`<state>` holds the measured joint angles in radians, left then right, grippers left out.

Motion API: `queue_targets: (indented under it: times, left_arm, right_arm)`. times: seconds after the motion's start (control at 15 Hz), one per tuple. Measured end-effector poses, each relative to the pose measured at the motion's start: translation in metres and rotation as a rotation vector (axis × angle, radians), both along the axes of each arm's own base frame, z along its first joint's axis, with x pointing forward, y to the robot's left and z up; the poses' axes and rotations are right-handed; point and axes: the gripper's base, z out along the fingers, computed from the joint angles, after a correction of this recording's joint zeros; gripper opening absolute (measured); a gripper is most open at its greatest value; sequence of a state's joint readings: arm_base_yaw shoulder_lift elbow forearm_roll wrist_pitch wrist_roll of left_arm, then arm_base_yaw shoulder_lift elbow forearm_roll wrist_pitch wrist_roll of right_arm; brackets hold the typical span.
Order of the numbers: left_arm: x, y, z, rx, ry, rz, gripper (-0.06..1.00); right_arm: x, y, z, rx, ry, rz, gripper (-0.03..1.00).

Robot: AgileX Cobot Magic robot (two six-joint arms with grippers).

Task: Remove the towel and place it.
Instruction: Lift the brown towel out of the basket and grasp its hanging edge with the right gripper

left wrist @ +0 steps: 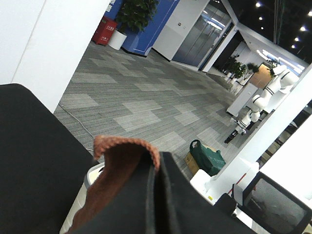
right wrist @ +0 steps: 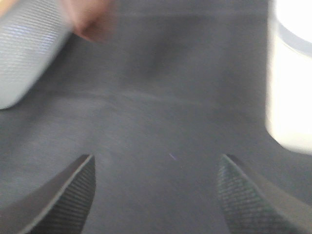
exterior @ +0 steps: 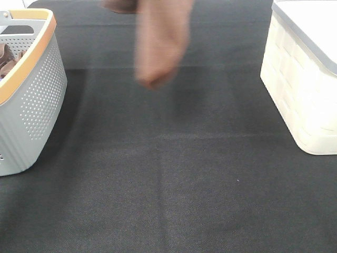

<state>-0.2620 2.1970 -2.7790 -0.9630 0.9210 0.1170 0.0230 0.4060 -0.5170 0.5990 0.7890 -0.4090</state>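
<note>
The reddish-brown towel (exterior: pixel 160 42) hangs in the air above the back middle of the black table, blurred by motion, its top running out of the exterior view. In the left wrist view my left gripper (left wrist: pixel 157 195) is shut on the towel (left wrist: pixel 122 161), whose hem folds over the closed fingers. The left gripper itself is out of the exterior view. My right gripper (right wrist: pixel 156 190) is open and empty above the black mat; the towel (right wrist: pixel 92 22) shows as a blur far ahead of it.
A grey perforated basket (exterior: pixel 31 100) with an orange rim stands at the left, with more brown cloth (exterior: pixel 5 60) inside. A cream box (exterior: pixel 305 89) with a grey lid stands at the right. Both show in the right wrist view, the basket (right wrist: pixel 24 53) and the box (right wrist: pixel 292 83).
</note>
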Motion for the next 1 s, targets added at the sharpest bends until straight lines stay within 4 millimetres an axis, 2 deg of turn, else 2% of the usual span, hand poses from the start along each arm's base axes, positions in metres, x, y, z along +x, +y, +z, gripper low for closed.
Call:
queue_targets:
  times: [0.27, 0.33, 0.6, 0.8, 1.0]
  left_arm:
    - [-0.011, -0.026, -0.002, 0.029, -0.012, -0.042, 0.0]
    - [-0.013, -0.032, -0.002, 0.031, -0.015, -0.056, 0.0]
    - [-0.019, -0.043, -0.002, 0.035, -0.02, -0.083, 0.0]
    - [-0.024, -0.052, -0.002, 0.036, -0.022, -0.105, 0.0]
    - [-0.026, -0.055, -0.002, 0.036, -0.023, -0.113, 0.0]
  right_arm:
    - [0.044, 0.019, 0.001, 0.046, -0.065, 0.217, 0.67]
    - [0.061, 0.026, 0.0, 0.038, -0.082, 0.295, 0.67]
    - [0.113, 0.041, 0.014, 0.081, -0.129, 0.391, 0.67]
    - [0.139, 0.078, 0.028, 0.031, -0.198, 0.547, 0.67]
    - [0.159, 0.103, 0.041, -0.013, -0.272, 0.565, 0.67]
